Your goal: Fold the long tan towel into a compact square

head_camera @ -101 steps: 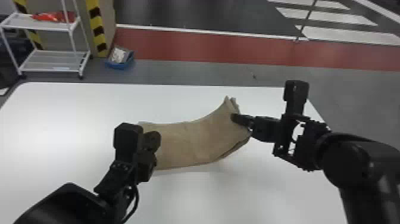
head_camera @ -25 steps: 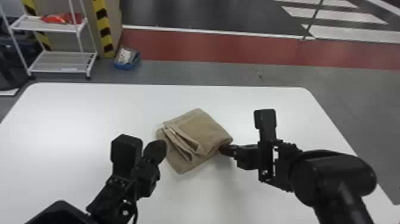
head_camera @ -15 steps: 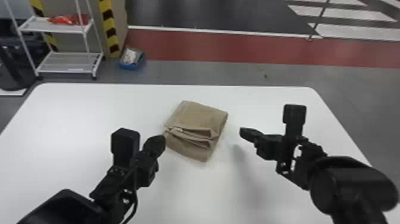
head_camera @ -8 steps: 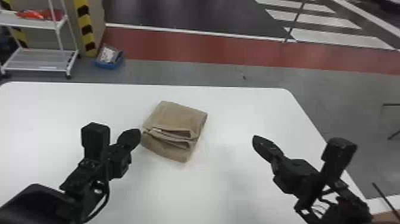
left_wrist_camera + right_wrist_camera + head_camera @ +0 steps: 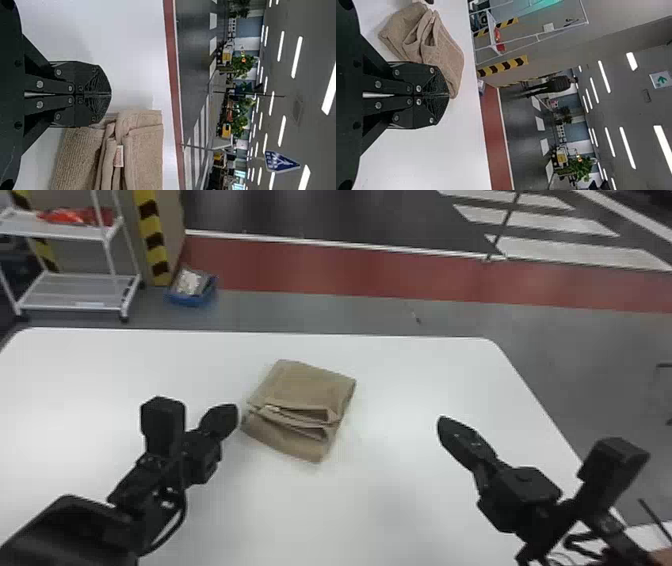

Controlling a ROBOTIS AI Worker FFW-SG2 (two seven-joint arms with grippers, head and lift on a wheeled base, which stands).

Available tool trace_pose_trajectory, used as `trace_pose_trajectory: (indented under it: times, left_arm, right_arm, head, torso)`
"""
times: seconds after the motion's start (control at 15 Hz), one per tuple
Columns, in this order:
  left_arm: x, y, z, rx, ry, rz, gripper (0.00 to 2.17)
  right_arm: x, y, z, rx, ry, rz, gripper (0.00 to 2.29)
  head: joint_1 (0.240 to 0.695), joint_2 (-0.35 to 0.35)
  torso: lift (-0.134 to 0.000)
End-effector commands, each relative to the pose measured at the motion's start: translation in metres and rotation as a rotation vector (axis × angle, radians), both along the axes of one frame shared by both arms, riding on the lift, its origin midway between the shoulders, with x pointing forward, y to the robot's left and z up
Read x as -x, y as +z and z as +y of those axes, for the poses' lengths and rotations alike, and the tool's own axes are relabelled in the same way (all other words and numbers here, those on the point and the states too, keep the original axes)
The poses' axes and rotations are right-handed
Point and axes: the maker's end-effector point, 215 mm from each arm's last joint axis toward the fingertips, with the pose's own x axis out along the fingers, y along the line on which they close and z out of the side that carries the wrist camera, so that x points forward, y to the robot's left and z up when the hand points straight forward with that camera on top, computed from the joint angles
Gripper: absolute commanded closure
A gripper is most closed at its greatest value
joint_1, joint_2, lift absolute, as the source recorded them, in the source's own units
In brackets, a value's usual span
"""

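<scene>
We observed that the right gripper (image 5: 447, 95) had withdrawn from the tan towel (image 5: 305, 387); we judged folding nearly complete. The towel lay just beside the left gripper's (image 5: 110, 94) fingertips. Both finger pairs were pressed together, empty. We could not verify fingertip contact or inspect the underside.

Behind the white table (image 5: 425, 355), a white rack (image 5: 75, 290) stands near a red floor stripe (image 5: 320, 270).

So the towel (image 5: 144, 158) runs off one edge of the left wrist view, and its tag (image 5: 118, 156) is way too tiny to read. Head view chops off the cart (image 5: 75, 292) and table (image 5: 400, 530) too.
</scene>
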Motion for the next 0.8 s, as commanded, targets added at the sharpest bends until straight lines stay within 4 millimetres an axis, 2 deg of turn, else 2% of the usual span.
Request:
trace_pose_trajectory:
  times: [0.0, 0.33, 0.47, 0.73]
  left_arm:
    - [0.006, -0.002, -0.004, 0.016, -0.02, 0.006, 2.13]
    - [0.025, -0.01, -0.032, 0.043, -0.083, 0.029, 2.13]
    - [0.036, 0.0, -0.048, 0.067, -0.11, 0.017, 2.13]
    - [0.074, 0.005, -0.074, 0.114, -0.153, 0.039, 2.13]
  right_arm:
    - [0.0, 0.0, -0.004, 0.002, -0.003, 0.002, 2.13]
    - [0.003, 0.0, -0.005, -0.018, -0.008, 0.001, 2.13]
    - [0.005, 0.001, -0.014, -0.031, -0.019, -0.003, 2.13]
    - [0.005, -0.001, -0.019, -0.039, -0.024, -0.004, 2.13]
  head:
    - [0.695, -0.183]
    - [0.695, -0.207]
    - [0.695, -0.221]
    - [0.695, -0.271]
  torso:
    - [-0.124]
    - [-0.124]
    - [-0.124]
    - [-0.124]
